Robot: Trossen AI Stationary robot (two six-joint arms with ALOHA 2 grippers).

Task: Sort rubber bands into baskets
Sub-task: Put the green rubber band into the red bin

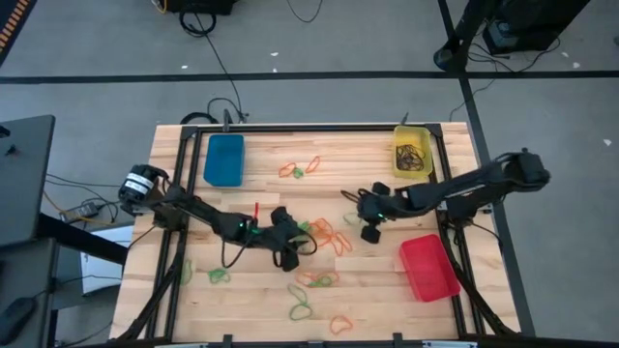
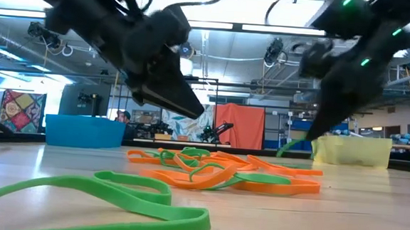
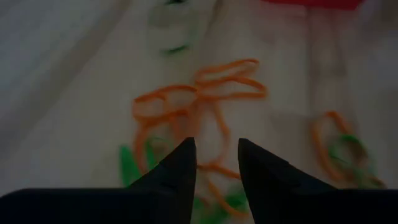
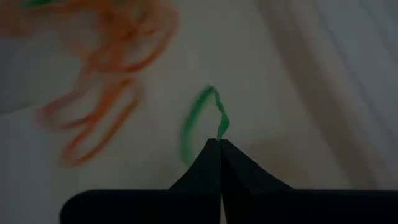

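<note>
Right wrist view shows the right gripper (image 4: pixel 219 144) with its two fingers pressed together, pinching one end of a green rubber band (image 4: pixel 198 121); the rest of the loop hangs crumpled just ahead of the tips. Beyond it and off to one side lies a tangle of orange bands (image 4: pixel 102 81) on the wooden table (image 1: pixel 251 309).

Judging by the way the green loop folds and kinks, these bands are very light, thin and floppy, with no stiffness of their own. A pinch on a single strand looks enough to lift one, but the hold is small and the rubber could slide out or snag a neighbour, so a strand lying apart from the pile is the safer place to take hold.

The left gripper (image 3: pixel 214 163) hovers with its fingers spread a little, holding nothing; directly ahead of its tips sits a cluster of orange and green bands (image 3: pixel 205 118).

From above, the yellow basket (image 1: pixel 412 153) stands behind the right gripper, near the table's far edge, and holds a dark clump of brown-black bands (image 1: pixel 414 155). The red basket (image 1: pixel 428 268) sits near that gripper on its near side, and I see nothing in it. The blue basket (image 1: pixel 224 159) lies beyond the left gripper and also looks bare inside.
</note>
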